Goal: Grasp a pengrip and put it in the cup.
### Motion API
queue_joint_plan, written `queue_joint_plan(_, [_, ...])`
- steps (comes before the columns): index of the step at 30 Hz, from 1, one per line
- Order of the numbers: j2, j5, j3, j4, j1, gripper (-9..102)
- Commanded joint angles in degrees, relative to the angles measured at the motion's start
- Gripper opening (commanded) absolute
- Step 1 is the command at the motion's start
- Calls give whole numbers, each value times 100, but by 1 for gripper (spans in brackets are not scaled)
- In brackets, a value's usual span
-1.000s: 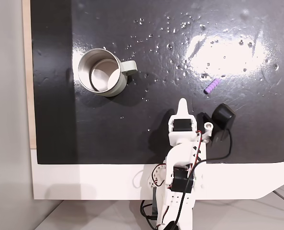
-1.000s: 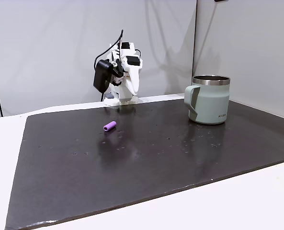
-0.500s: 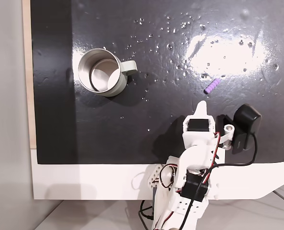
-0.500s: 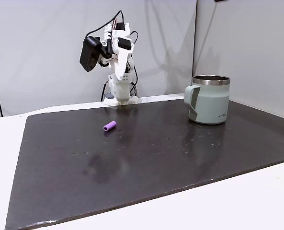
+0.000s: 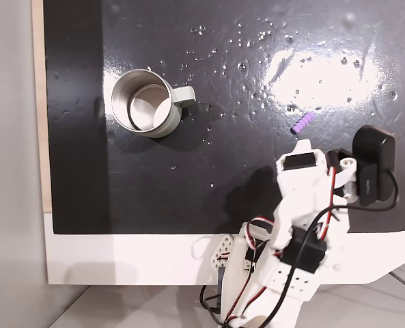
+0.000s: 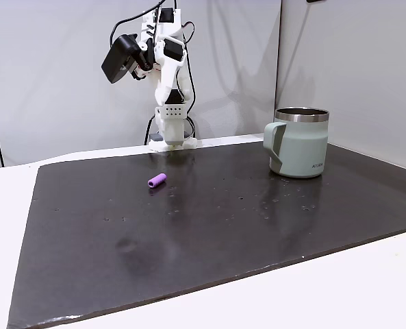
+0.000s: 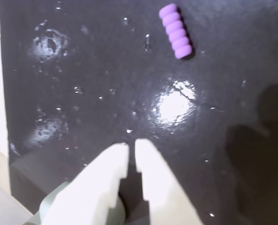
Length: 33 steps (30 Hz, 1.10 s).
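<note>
Pengrip (image 7: pixel 176 31) lies on mat (image 5: pixel 222 198), up-right of gripper (image 7: pixel 131 149), well apart from cup (image 5: pixel 145 102). Jaws nearly together, empty. Likely light, soft, ribbed so grippy, may roll. Pinch across mid-length, fingers astride its axis.

Pengrip (image 5: pixel 301 123): small purple ribbed tube, lying flat on black mat. Cup (image 5: pixel 144 103) (grey-green, steel inside) upright w/ handle, well apart.
</note>
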<state>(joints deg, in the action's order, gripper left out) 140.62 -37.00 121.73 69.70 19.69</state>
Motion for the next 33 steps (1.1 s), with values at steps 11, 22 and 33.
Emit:
queue_joint_plan(11, [-1125, -1617, -888, -404, 264, 0])
queue_joint_plan(22, [-2769, -2250, -1802, -738, 633, 7])
queue_joint_plan(33, [-3428, -2435, -1266, -967, 598, 18])
